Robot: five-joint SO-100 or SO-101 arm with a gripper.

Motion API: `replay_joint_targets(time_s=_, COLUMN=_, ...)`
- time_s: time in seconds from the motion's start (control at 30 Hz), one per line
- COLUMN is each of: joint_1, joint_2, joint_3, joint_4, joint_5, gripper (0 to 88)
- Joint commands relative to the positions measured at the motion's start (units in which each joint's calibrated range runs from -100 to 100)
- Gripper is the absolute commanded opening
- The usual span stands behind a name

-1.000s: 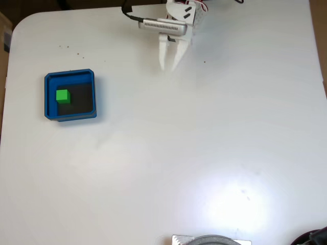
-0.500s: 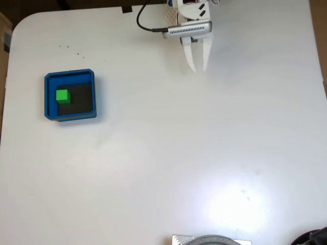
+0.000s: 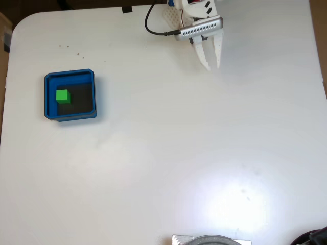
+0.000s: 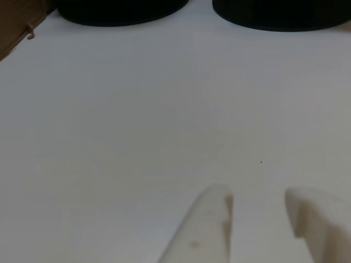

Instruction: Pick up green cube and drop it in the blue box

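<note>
Fixed view, looking down on a white table. The green cube lies inside the blue box, far to the left of the gripper and lower in the picture, with a wide stretch of bare tabletop between them. No finger touches the cube or the box.

The gripper sits near the top edge of the fixed view, right of centre, its white fingers pointing down the picture. The two fingers stand slightly apart, with a narrow gap at the tips, and nothing is held between them. A grey ribbed bar crosses the arm just above the fingers, and a black cable loops off to its left.

In the other view the same two white fingertips rise from the bottom edge with a clear band of table between them; the gap is empty. Two dark rounded shapes lie along the top edge; what they are cannot be told.

The cube is small, bright green and plain-faced. It rests on the dark floor of the box, against the left wall and nearer the upper-left corner. The box is square, shallow, thick-walled, with clipped corners, and several times wider than the cube.

A grey rounded object shows at the bottom edge of the fixed view.
</note>
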Motion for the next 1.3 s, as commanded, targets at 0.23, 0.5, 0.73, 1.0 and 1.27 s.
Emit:
replay_joint_targets(time_s=0.23, joint_1=-0.2, joint_2=-0.8, joint_3=0.4, joint_4=-1.2, joint_5=-0.2, gripper=2.8)
replay_joint_targets(time_s=0.5, joint_1=0.2, joint_2=-0.8, joint_3=0.3, joint_4=-1.1, joint_5=0.0, gripper=2.8)
replay_joint_targets(time_s=0.73, joint_1=5.6, joint_2=-0.8, joint_3=0.3, joint_4=-1.1, joint_5=0.1, gripper=2.8)
replay_joint_targets(time_s=1.0, joint_1=6.5, joint_2=-0.8, joint_3=0.4, joint_4=-1.1, joint_5=-0.1, gripper=2.8)
replay_joint_targets(time_s=1.27, joint_1=6.5, joint_2=-0.8, joint_3=0.4, joint_4=-1.1, joint_5=-0.1, gripper=2.8)
